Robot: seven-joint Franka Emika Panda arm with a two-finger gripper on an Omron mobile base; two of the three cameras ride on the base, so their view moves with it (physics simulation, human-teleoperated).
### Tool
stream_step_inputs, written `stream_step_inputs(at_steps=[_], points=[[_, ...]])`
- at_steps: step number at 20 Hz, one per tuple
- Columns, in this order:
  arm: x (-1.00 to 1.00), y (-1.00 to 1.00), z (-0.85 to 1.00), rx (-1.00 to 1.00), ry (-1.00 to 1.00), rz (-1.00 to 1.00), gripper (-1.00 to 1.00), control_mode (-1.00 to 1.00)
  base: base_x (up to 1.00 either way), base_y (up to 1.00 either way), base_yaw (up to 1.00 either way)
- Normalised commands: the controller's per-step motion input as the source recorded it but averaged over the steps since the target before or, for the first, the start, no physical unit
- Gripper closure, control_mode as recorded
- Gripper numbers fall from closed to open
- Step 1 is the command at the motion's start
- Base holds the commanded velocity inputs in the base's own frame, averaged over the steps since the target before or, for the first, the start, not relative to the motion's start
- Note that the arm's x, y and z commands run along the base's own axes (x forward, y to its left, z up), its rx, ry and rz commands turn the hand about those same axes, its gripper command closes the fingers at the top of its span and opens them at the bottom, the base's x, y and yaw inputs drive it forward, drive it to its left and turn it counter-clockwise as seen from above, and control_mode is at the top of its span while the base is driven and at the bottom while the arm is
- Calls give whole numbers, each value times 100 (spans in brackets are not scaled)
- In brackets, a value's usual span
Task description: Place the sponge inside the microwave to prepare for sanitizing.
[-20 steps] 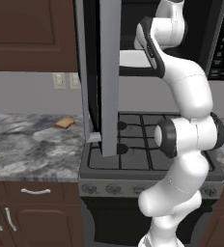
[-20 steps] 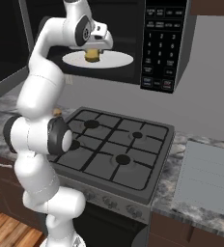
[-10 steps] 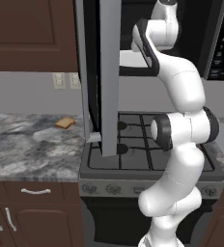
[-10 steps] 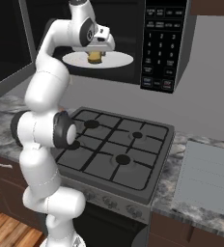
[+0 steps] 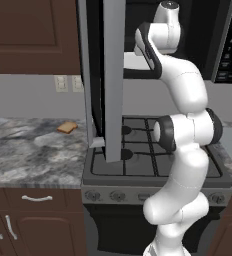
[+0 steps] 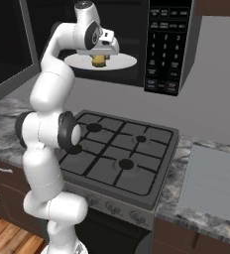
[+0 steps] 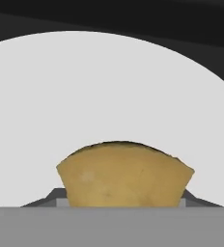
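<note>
The mustard-yellow sponge (image 6: 100, 60) is pinched between my gripper's (image 6: 101, 55) fingers, just over the white round turntable (image 6: 123, 62) inside the black microwave (image 6: 164, 44). I cannot tell whether it touches the plate. In the hand view the sponge (image 7: 125, 173) bulges up between the two dark fingertips (image 7: 57, 197), with the turntable (image 7: 109, 87) spread behind it. The microwave door (image 5: 113, 75) stands swung wide open, and in the left base view my arm covers my hand.
A tan slice of bread (image 5: 67, 127) lies on the marble counter (image 5: 28, 155) left of the stove. The black gas cooktop (image 6: 122, 156) sits right below the microwave. The open door's edge hangs over the stove's left side.
My hand has carried the sponge a little further in over the turntable and slightly lower. The elbow has swung with it. The grip on the sponge is unchanged.
</note>
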Motion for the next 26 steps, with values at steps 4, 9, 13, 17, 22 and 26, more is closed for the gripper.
stream_step_inputs(at_steps=[4,9,13,17,22,26], points=[[16,0,-13,0,0,0,-100,-100,0,0,0],[11,0,-3,0,0,0,-100,-100,0,0,0],[10,0,-1,0,0,0,-100,-100,0,0,0],[2,0,0,0,0,0,-100,-100,0,0,0],[-26,0,10,0,-15,0,-100,-100,0,0,0],[-51,0,11,0,-25,0,-100,-100,0,0,0]])
